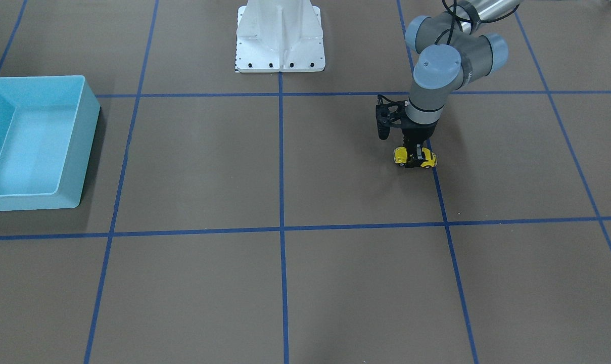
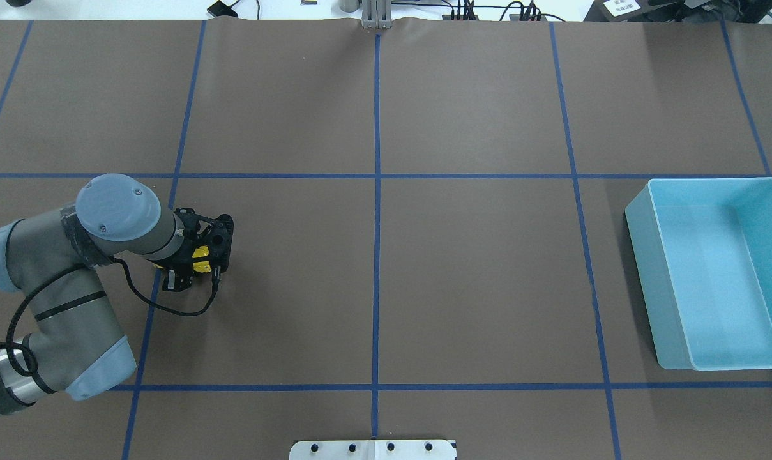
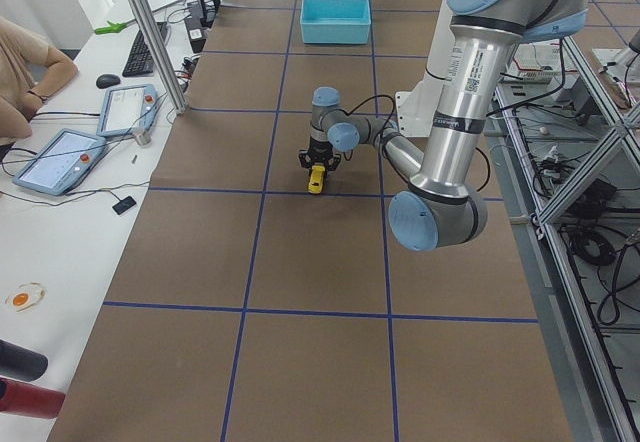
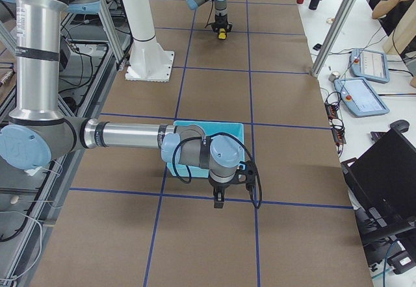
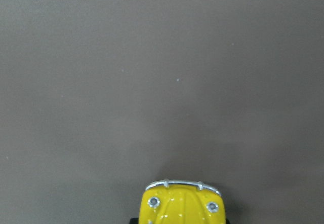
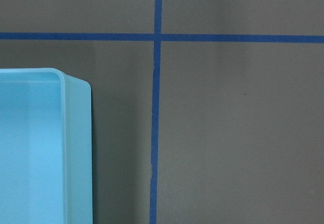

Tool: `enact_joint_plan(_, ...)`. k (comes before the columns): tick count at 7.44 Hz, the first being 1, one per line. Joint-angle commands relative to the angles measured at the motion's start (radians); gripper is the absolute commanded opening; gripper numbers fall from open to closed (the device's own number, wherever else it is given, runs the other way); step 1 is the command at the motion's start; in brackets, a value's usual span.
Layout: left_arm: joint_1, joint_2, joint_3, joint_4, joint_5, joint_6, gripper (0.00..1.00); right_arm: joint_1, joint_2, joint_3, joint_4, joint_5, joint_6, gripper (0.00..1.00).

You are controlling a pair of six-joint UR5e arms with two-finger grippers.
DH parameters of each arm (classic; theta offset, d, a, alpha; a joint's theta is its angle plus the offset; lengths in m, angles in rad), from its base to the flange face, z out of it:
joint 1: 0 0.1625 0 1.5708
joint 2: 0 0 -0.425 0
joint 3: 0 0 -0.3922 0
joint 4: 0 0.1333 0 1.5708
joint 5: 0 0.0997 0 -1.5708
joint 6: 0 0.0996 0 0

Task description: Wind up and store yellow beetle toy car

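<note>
The yellow beetle toy car stands on the brown table mat, on a blue tape line. My left gripper points straight down and its fingers are shut on the car's sides. The overhead view shows the yellow body between the black fingers. The left wrist view shows only the car's rounded end with its silver bumper, at the bottom edge. My right gripper shows only in the exterior right view, hanging low beside the bin; I cannot tell whether it is open or shut.
A light blue open bin sits at the table's right end, with nothing in it; its corner shows in the right wrist view. The white robot base stands at the table's robot-side edge. Blue tape lines divide the mat.
</note>
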Motion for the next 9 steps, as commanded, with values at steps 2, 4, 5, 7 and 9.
enact_joint_plan(2,0.0,0.02,-0.002,-0.027,-0.001,0.0,0.53,0.0,0.0,0.001,0.0,-0.001,0.001,1.0)
enact_joint_plan(4,0.0,0.037,-0.005,-0.044,-0.001,0.001,0.53,0.0,0.0,0.001,0.0,-0.001,0.0,1.0)
enact_joint_plan(5,-0.002,0.04,-0.007,-0.047,-0.001,0.003,0.53,0.0,0.0,0.001,0.0,-0.001,0.001,1.0)
enact_joint_plan(7,-0.003,0.06,-0.013,-0.065,-0.001,0.003,0.53,0.0,0.002,0.001,0.0,-0.001,0.001,1.0)
enact_joint_plan(9,-0.003,0.072,-0.021,-0.067,-0.001,0.008,0.53,0.0,0.002,0.001,0.0,-0.001,0.001,1.0)
